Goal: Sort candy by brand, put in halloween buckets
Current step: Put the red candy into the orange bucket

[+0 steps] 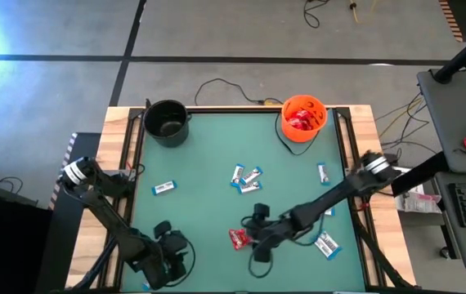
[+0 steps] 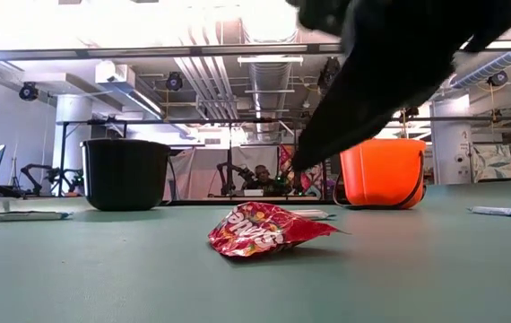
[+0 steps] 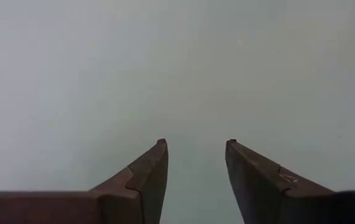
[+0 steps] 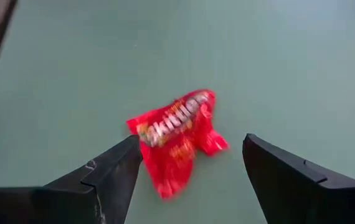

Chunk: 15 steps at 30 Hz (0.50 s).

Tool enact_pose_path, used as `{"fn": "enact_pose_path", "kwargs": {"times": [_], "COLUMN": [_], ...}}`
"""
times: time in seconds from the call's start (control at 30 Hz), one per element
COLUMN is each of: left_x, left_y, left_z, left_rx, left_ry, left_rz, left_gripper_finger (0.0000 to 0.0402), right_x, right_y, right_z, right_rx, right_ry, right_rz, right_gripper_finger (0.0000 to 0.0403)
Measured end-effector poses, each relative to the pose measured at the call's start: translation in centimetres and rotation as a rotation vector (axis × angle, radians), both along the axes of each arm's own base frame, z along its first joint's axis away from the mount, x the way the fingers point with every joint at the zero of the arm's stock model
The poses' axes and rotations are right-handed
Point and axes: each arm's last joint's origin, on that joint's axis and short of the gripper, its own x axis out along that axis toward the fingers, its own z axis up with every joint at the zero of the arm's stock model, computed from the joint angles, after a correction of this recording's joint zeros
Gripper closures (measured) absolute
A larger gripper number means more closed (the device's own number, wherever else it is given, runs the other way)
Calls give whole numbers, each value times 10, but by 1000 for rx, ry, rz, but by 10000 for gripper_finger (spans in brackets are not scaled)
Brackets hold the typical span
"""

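Below, crinkled glossy red packet (image 4: 176, 134), right gripper (image 4: 193, 165) spread wide

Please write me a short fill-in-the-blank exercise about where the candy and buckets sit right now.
1. The red Skittles packet lies on the table between the open fingers of the ____ tool.
2. Red packets already fill the ____ bucket.
3. The black cauldron bucket stands at the table's far ____ corner in the high view.
4. The left tool hovers open over ____ mat.

Missing words: right; orange; left; bare
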Motion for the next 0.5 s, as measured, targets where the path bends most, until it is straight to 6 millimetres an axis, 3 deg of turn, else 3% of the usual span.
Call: {"fn": "enact_pose_path", "kwargs": {"times": [0.17,0.3,0.5], "left_x": [8,13,12], "left_y": [-12,-16,-20], "left_z": [-3,-27,-53], "left_rx": [-91,-79,-57], "left_ry": [-89,-97,-56], "left_rz": [3,19,86], "left_gripper_finger": [248,249,249], "right_x": [26,34,35], "right_y": [1,-4,-8], "right_z": [-21,-36,-37], "right_rx": [-7,6,-23], "right_ry": [44,82,95], "right_rz": [41,35,49], "right_gripper_finger": [153,186,259]}}
